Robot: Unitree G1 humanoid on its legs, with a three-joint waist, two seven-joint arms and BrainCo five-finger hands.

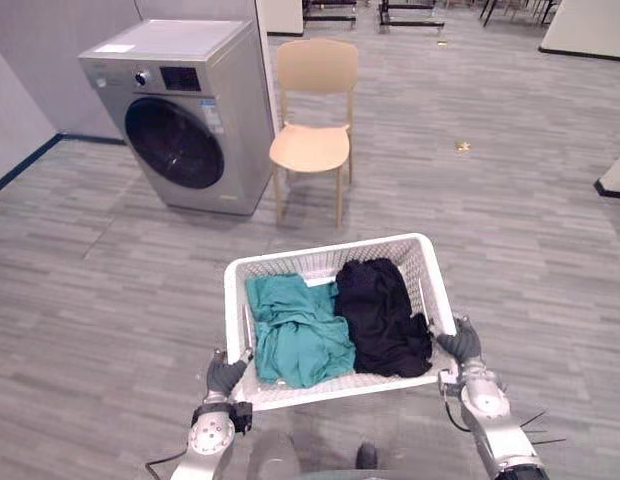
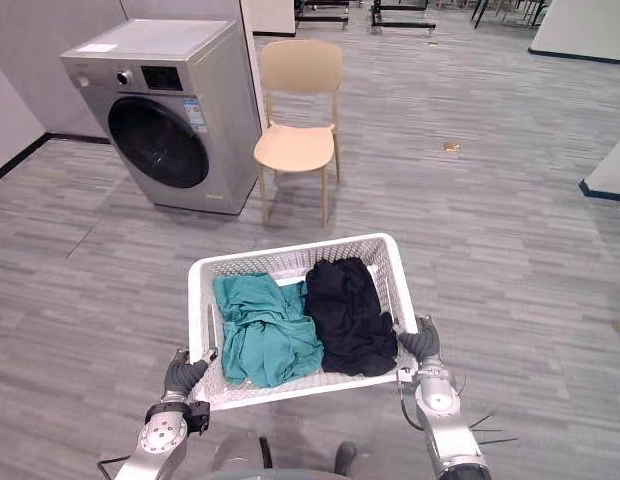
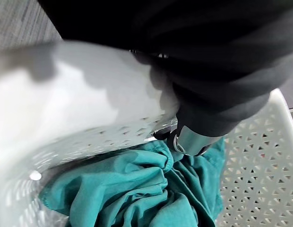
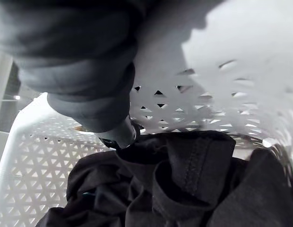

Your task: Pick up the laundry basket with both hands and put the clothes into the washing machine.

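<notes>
A white perforated laundry basket [image 1: 320,258] is held up off the floor in front of me. Inside lie a teal garment [image 1: 295,330] on the left and a black garment [image 1: 385,315] on the right. My left hand [image 1: 226,376] is curled over the basket's left rim near its front corner. Its thumb [image 3: 193,142] reaches inside above the teal garment [image 3: 137,189]. At the right rim my right hand [image 1: 460,343] is curled on the edge, its thumb [image 4: 119,135] above the black garment [image 4: 184,184]. The silver washing machine [image 1: 185,115] stands ahead to the left, its round door closed.
A beige chair [image 1: 315,125] stands just right of the washing machine. Grey plank floor stretches between me and the machine. Furniture legs [image 1: 380,12] show far at the back, and a white block's edge [image 1: 618,175] sits at the far right.
</notes>
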